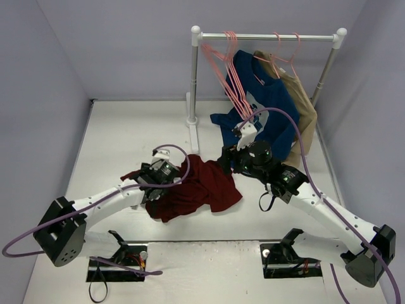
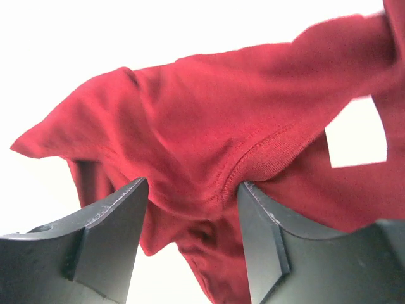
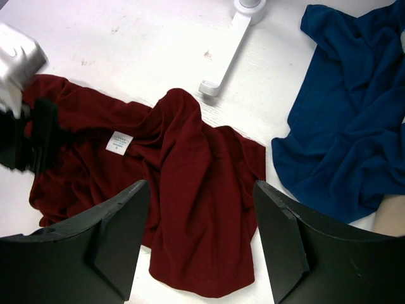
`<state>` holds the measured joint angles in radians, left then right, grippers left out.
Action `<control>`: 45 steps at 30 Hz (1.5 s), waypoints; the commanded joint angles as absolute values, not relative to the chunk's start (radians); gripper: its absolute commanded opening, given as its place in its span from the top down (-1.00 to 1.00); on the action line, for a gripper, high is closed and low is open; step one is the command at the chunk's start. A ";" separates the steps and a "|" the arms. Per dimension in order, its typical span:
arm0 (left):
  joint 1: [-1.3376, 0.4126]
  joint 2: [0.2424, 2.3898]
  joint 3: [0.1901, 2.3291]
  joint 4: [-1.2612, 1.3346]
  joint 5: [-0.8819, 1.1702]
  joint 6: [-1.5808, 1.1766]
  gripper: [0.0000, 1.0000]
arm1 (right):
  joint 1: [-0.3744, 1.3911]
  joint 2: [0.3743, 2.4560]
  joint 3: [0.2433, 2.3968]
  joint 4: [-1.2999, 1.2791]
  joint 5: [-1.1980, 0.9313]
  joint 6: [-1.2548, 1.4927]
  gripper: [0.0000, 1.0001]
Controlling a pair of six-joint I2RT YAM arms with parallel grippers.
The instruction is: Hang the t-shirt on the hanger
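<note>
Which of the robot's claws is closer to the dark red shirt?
Left. The left gripper is at the t-shirt, cloth between its jaws; the right gripper hovers above it.

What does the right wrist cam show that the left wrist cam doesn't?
Right wrist only: the navy blue garment, the white rack foot. Left wrist only: a close-up of the ribbed collar seam at the left gripper's parted fingers. Both: the crumpled t-shirt, framed by that arm's own open fingers.
</note>
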<state>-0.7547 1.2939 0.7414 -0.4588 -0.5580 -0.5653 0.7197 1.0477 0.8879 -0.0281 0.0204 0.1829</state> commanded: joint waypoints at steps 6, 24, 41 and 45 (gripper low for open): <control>-0.566 1.287 0.903 -0.397 -0.532 -0.451 -0.06 | 0.715 1.019 0.894 0.012 0.040 0.184 -0.26; -0.603 1.276 0.955 -0.544 -0.295 -0.626 -0.24 | 0.713 1.003 0.870 0.005 0.034 0.187 -0.27; -0.617 1.432 0.977 -0.620 -0.434 -0.704 -0.23 | 0.713 0.979 0.855 0.005 0.028 0.189 -0.29; -0.611 1.449 0.993 -0.646 -0.431 -0.714 -0.13 | 0.713 0.963 0.847 0.003 0.033 0.190 -0.31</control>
<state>-0.6206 1.4545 0.9365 -0.6100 -0.3947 -0.6841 0.7197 0.9927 0.8439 -0.0429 0.0196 0.1829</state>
